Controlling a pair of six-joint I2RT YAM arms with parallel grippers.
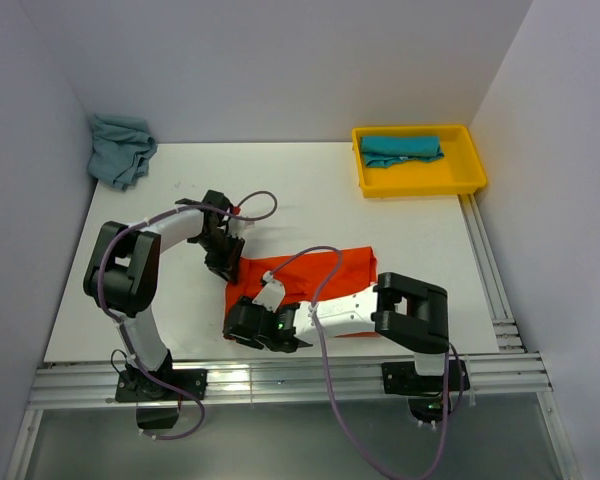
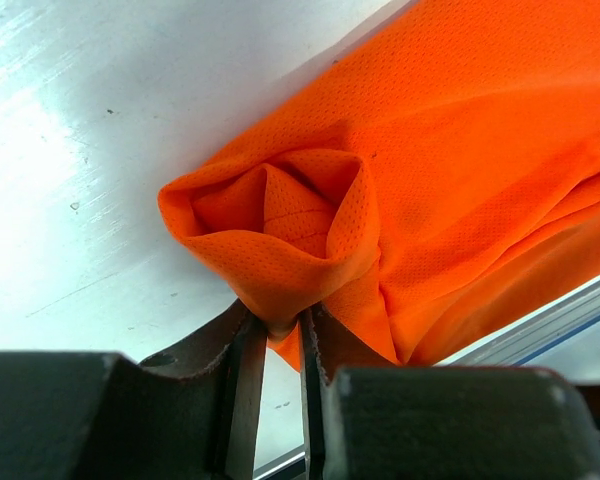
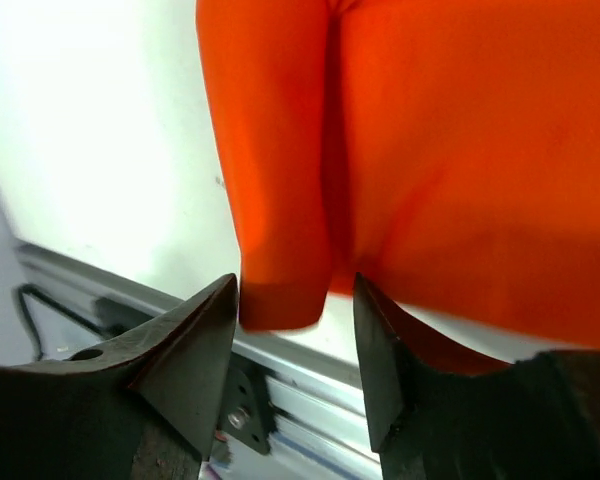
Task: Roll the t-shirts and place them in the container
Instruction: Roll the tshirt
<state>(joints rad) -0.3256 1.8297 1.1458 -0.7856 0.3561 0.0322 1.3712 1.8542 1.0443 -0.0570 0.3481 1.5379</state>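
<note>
- Dark fingers (image 2: 245, 400) of the left gripper (image 2: 280, 335) fill the bottom of the left wrist view. They pinch a pleat of the orange-red t-shirt (image 2: 460, 180) just below its rolled-in end.
- Right gripper (image 3: 295, 300) stands spread at the bottom of its wrist view, with a folded edge of the same shirt lying between the jaws, unclamped.
- From above, that shirt lies in the lower middle of the frame on the white table (image 1: 310, 190). Both grippers are at its left end, the left one above the right.
- Teal t-shirt (image 1: 400, 148) rests folded in the yellow tray (image 1: 420, 186) at upper right.
- Grey-blue t-shirt (image 1: 120, 148) sits crumpled at upper left, in the table's corner.
</note>
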